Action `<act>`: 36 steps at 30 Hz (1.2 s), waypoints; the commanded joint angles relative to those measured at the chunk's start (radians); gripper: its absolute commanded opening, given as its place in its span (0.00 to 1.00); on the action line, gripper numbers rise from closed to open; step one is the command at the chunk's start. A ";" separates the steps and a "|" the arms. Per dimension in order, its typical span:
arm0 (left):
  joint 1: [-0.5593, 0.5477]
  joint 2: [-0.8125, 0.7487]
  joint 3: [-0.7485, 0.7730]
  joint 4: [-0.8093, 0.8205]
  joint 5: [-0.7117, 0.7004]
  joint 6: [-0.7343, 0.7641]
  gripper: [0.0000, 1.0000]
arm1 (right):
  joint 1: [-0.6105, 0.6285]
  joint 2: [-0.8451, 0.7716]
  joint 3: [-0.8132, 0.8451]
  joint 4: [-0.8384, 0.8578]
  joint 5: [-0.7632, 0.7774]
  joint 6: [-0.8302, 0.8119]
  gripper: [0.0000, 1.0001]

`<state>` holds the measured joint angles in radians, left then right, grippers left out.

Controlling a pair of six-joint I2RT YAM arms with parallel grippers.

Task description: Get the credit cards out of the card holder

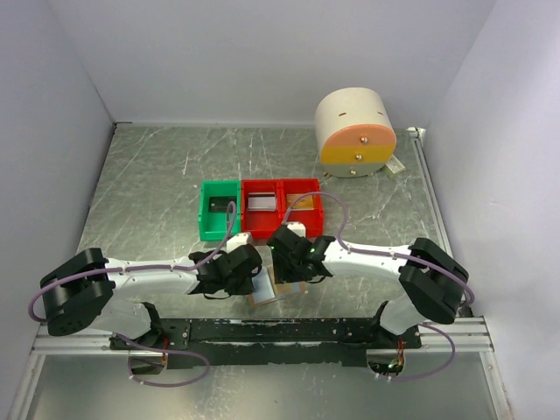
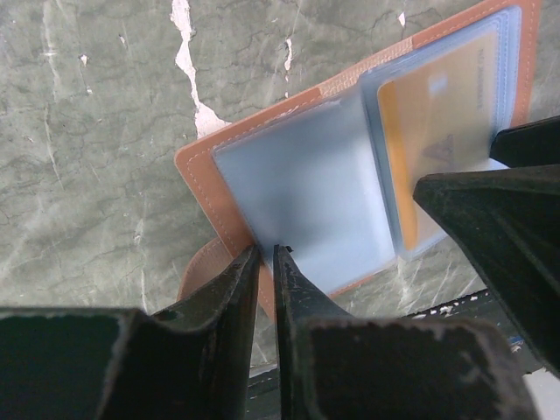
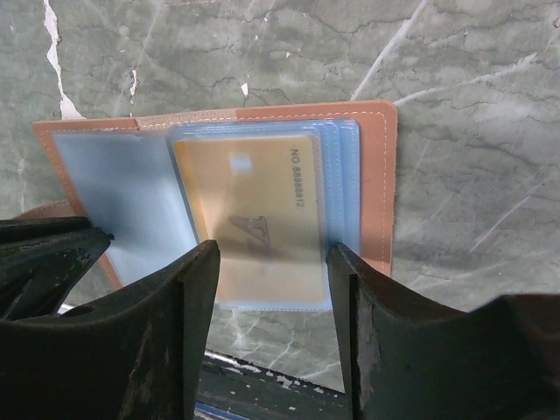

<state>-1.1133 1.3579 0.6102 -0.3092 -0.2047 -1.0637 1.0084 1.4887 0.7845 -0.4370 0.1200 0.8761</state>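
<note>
The card holder (image 2: 262,149) lies open on the table, tan leather with pale blue sleeves. A gold-brown credit card (image 3: 254,219) sits in the top sleeve of its right half. My left gripper (image 2: 267,254) is shut on the left edge of the holder's left flap, with leather showing between the fingers. My right gripper (image 3: 273,255) is open, its fingers standing either side of the gold card's sleeve at its near end. In the top view both grippers (image 1: 249,273) (image 1: 293,262) meet over the card holder (image 1: 265,293), which is mostly hidden there.
Behind the grippers stand a green bin (image 1: 206,229) and two red bins (image 1: 248,229) (image 1: 325,213); a pale card (image 1: 261,203) lies in the middle one. A cream cylinder with an orange band (image 1: 354,133) is at the back right. The black base rail (image 1: 262,331) runs close in front of the holder.
</note>
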 commanded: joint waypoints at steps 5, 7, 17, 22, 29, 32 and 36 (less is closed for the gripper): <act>0.002 0.026 -0.003 -0.012 0.015 0.004 0.23 | 0.065 0.104 0.053 -0.132 0.160 0.030 0.57; 0.001 0.025 -0.001 -0.014 0.014 0.001 0.23 | 0.078 0.126 0.061 -0.150 0.187 0.043 0.58; 0.001 0.011 -0.015 -0.012 0.010 -0.006 0.23 | 0.085 0.091 0.040 -0.074 0.150 0.053 0.51; 0.001 0.013 -0.012 -0.013 0.008 -0.005 0.22 | 0.085 0.008 0.015 -0.023 0.105 0.076 0.49; 0.002 0.013 -0.015 -0.006 0.010 -0.007 0.22 | 0.084 -0.086 -0.014 0.045 0.029 0.090 0.48; 0.001 0.013 -0.013 -0.006 0.009 -0.006 0.22 | 0.081 -0.099 -0.013 0.038 0.031 0.100 0.49; 0.001 0.008 -0.013 -0.012 0.006 -0.006 0.22 | 0.077 -0.113 -0.023 0.058 0.008 0.102 0.49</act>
<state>-1.1099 1.3579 0.6102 -0.3130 -0.2050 -1.0668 1.0859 1.4010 0.7753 -0.4278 0.1619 0.9554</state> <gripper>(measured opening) 0.222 0.487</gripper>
